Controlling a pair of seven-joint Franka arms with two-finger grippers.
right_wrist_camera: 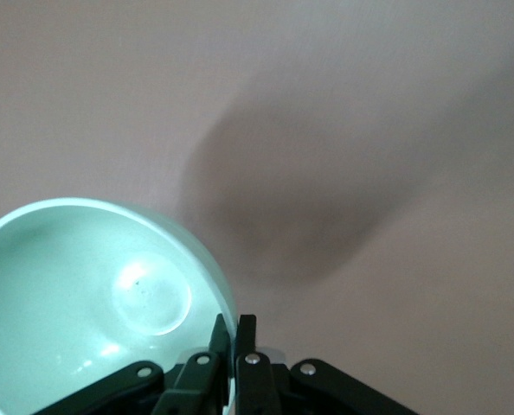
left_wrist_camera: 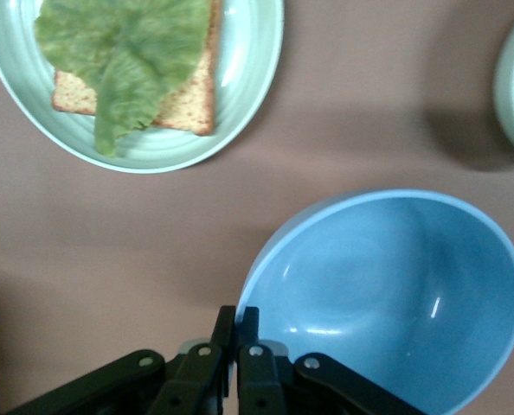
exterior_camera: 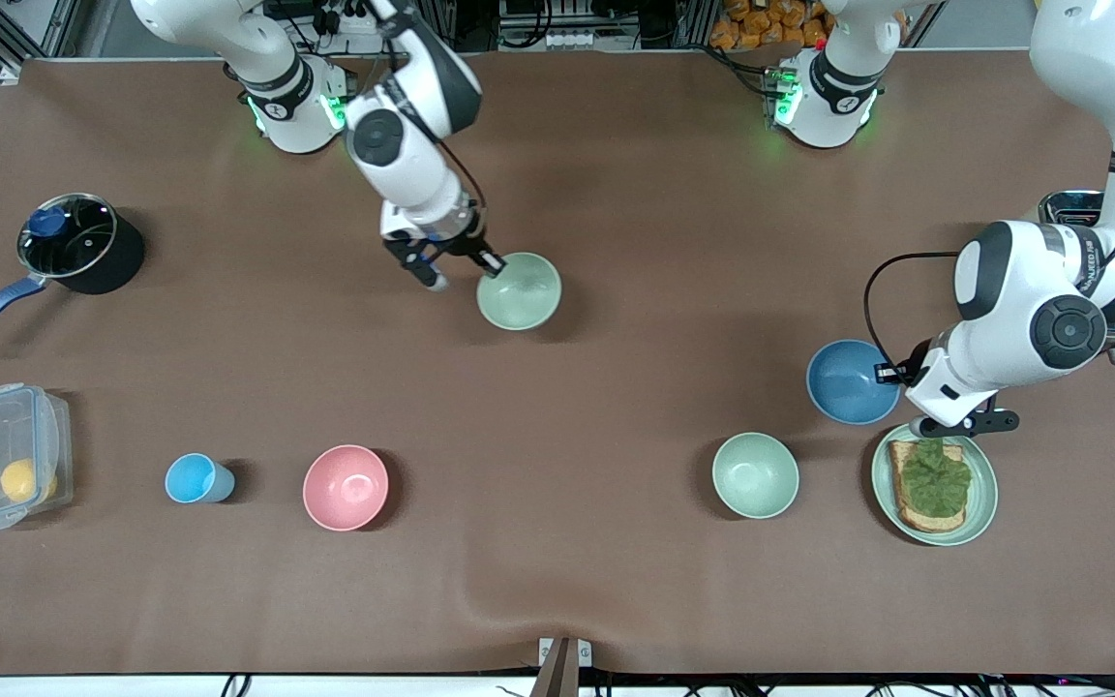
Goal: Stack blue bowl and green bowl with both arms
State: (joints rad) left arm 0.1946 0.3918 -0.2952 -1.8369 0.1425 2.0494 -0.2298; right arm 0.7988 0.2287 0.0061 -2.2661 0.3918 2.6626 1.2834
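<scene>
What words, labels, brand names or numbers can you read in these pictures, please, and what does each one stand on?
On the left arm's casing: a line of dark lettering, too small and blurred to read.
On the blue bowl, gripped at its rim by the left end effector: no text.
On the green bowl, gripped at its rim by the right end effector: no text.
Nothing else bears readable text.

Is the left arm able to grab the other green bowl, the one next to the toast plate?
Probably not right now. The left tool is shut on the rim of the round matte blue bowl, so it is busy. The free round pale green bowl sits close by with open table around it.
</scene>
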